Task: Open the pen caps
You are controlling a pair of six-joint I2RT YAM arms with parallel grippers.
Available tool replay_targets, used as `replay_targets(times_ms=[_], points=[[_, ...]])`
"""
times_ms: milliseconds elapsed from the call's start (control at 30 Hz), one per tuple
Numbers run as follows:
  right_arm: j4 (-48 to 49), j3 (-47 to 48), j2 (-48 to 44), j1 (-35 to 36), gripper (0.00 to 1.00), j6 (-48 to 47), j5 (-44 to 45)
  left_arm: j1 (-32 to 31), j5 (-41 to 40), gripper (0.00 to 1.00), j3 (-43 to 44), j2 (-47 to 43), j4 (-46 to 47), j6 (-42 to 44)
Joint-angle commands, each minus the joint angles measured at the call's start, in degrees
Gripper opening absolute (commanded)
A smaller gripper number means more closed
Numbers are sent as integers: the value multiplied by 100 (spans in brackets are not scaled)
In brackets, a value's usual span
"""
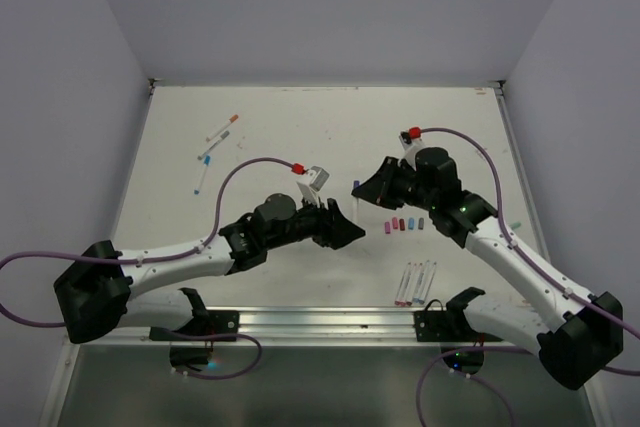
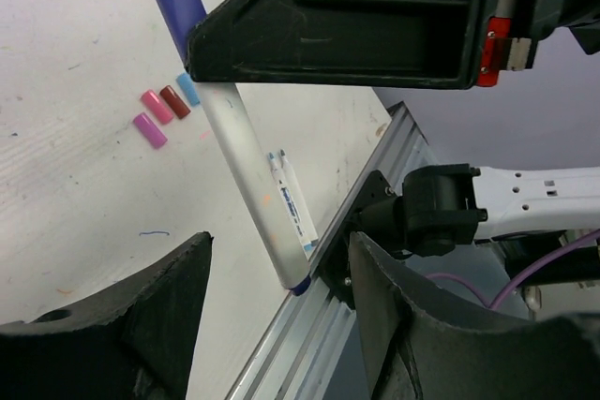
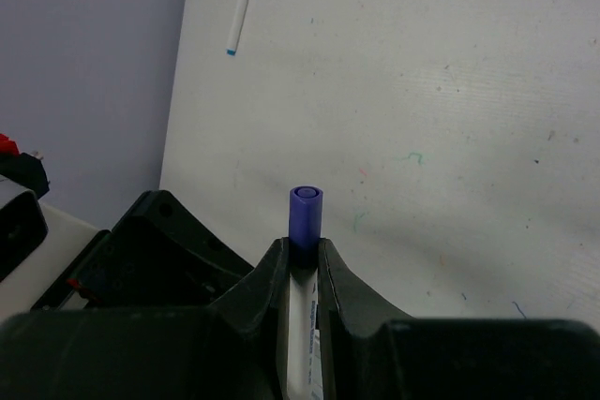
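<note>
Purple cap [image 3: 306, 213] clears my right end effector [image 3: 302, 258], clamped on its pen [image 2: 246, 161] — I'd centre the spread, empty left end effector [image 2: 281, 250].

A metal rail [image 1: 330, 319] runs along the near edge of the white table [image 1: 300, 127].

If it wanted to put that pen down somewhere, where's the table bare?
Bare: the far stretch of table, between the loose pens at far left and the right gripper. Crowded: the caps row and pen bundle beside the right arm, near the rail.
</note>
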Motion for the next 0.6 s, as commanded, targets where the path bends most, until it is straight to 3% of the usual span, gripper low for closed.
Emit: replay_targets(times_ms=[0, 200, 333, 367, 400, 500, 567], points=[[369, -22, -121, 98, 0, 220, -109, 65, -186, 63, 97, 23, 6, 115], [492, -75, -60, 239, 0, 273, -144, 153, 7, 46, 185, 225, 173, 72], [431, -49, -7, 274, 0, 203, -126, 294, 122, 0, 71, 243, 296, -60], [431, -31, -7, 274, 1, 177, -109, 311, 122, 0, 53, 234, 296, -69], [422, -14, 19, 274, 10, 150, -82, 320, 139, 0, 27, 225, 296, -69], [317, 153, 159, 274, 22, 19, 58, 329, 244, 0, -87, 208, 331, -148], [264, 319, 265, 274, 25, -52, 93, 329, 297, 0, -175, 138, 454, -218]])
